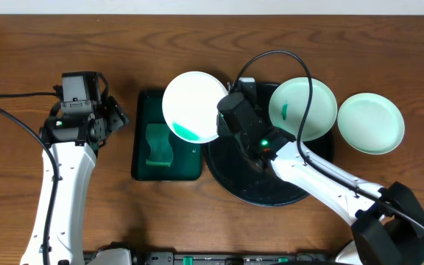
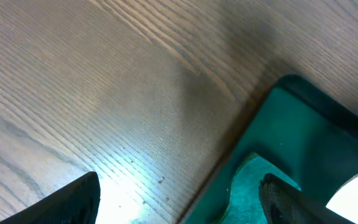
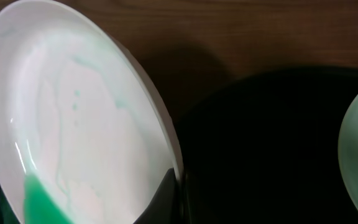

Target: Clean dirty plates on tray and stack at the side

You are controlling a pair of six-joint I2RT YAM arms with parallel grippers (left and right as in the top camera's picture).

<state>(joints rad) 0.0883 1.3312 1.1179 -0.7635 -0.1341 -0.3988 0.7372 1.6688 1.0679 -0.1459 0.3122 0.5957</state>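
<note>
We see right tool (image 1: 224, 120) clamped on green-smeared plate (image 1: 192, 105) over green tray (image 1: 144, 158); second smeared plate (image 1: 302, 109) on black tray (image 1: 249, 184); left tool (image 1: 115, 116) spread wide, empty.

The worktop (image 1: 20, 62) is brown wood with a strong grain running across it, and it shines pale where the light catches it. A small rectangular dark green tray (image 1: 144, 110) lies flat on it left of centre. Just beside that, to the right, sits the big round black tray (image 1: 234, 171), glossy with a low rim. Past its far right edge a pale-mint plate (image 1: 370, 123) rests right side up on the bare wood.
</note>
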